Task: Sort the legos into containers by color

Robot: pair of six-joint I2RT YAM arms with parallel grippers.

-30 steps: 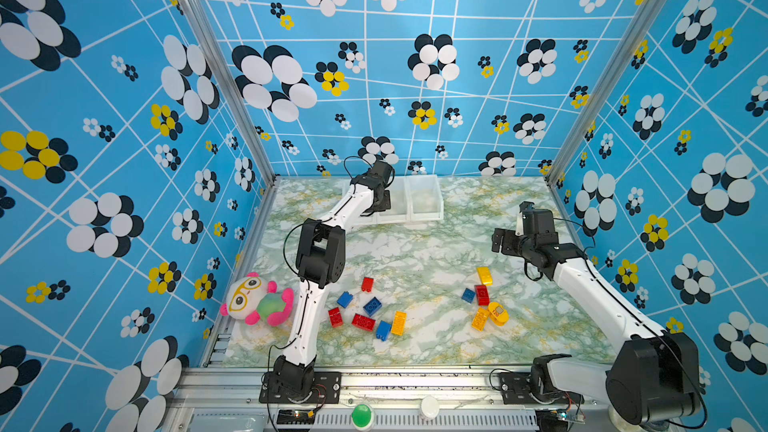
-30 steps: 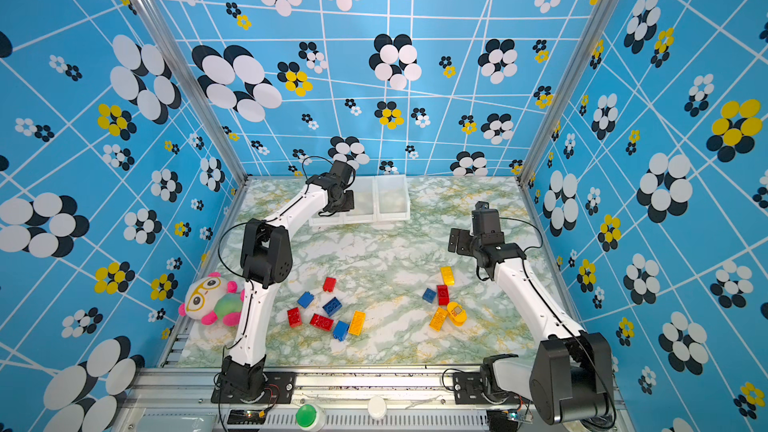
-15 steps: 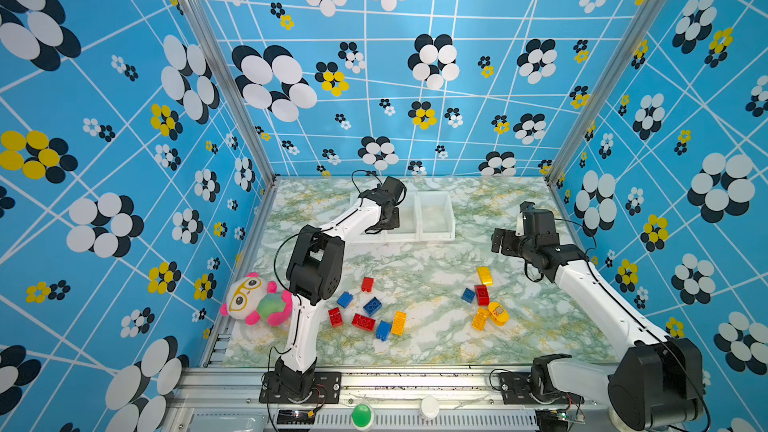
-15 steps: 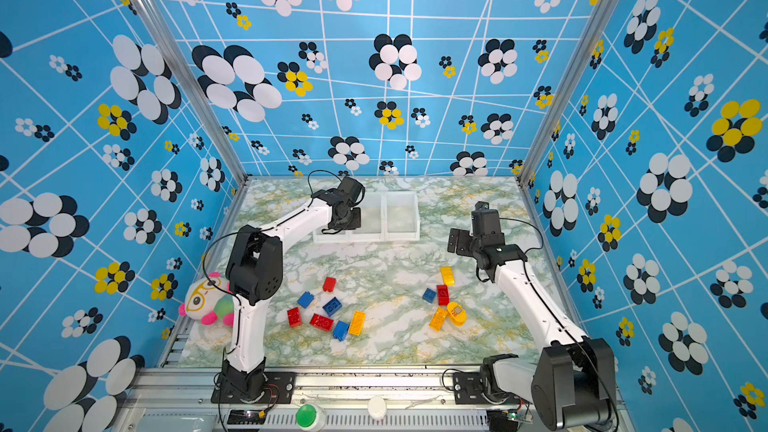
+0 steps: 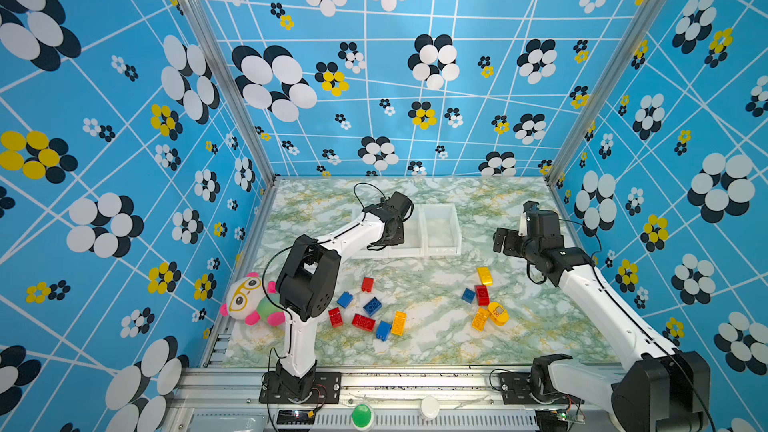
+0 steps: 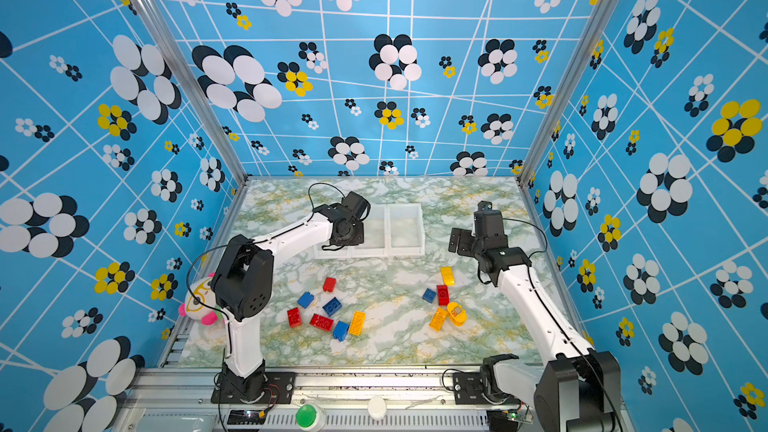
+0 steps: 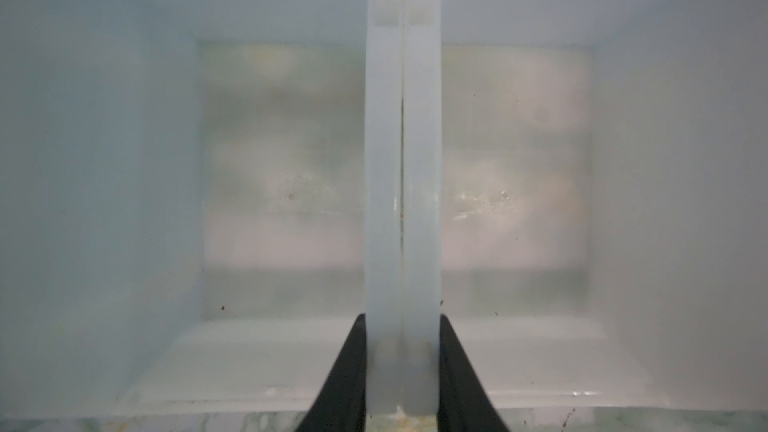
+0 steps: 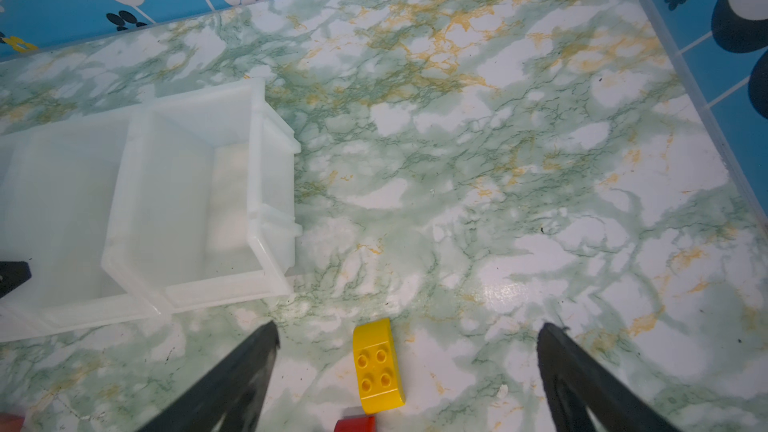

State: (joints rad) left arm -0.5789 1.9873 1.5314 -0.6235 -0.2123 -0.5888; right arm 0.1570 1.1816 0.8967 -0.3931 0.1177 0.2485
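The white translucent containers (image 5: 442,252) (image 6: 405,252) stand in a row at mid-table, the leftmost largely hidden under my left arm. My left gripper (image 5: 395,234) (image 7: 402,367) is shut on the containers, on the double wall (image 7: 402,160) where two of them join; both look empty. Loose legos lie in two groups. On the left are red (image 5: 363,322), blue (image 5: 372,306) and yellow-orange (image 5: 398,322) bricks. On the right are two yellow bricks (image 5: 484,275) (image 8: 378,367), a red one (image 5: 481,295), a blue one (image 5: 468,295) and a rounded labelled yellow piece (image 5: 498,312). My right gripper (image 5: 505,241) (image 8: 408,328) hangs open above the farther yellow brick.
A plush toy (image 5: 249,301) with yellow glasses lies at the front left, beside my left arm's elbow. Patterned blue walls close in the marble table (image 5: 436,347) on three sides. A green button (image 5: 361,414) sits on the front rail.
My left gripper has dragged the row of containers away from the back wall, toward the front and right. The right arm and the bricks have stayed put.
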